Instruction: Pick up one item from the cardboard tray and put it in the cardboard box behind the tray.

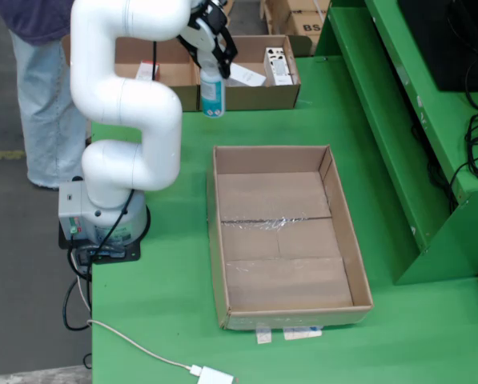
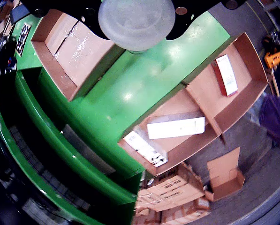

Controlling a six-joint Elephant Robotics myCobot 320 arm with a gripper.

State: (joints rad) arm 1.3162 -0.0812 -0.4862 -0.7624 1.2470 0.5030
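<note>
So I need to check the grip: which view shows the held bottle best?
The fixed view: the bottle hangs upright with its teal label, held by the gripper at the box's front wall. The gripper view shows only its round end, blurred.

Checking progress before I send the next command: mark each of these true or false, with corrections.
1. The gripper holds a bottle. True.
2. The cardboard tray in the foreground has several items in it. False: in the fixed view its floor is bare apart from a strip of tape.
3. The bottle already lies in the cardboard box. False: it hangs in the gripper, at the box's front wall.
4. The box behind the tray has small cartons in it. True: both views show them.
5. A person stands beside the green table. True, at upper left of the fixed view.
</note>
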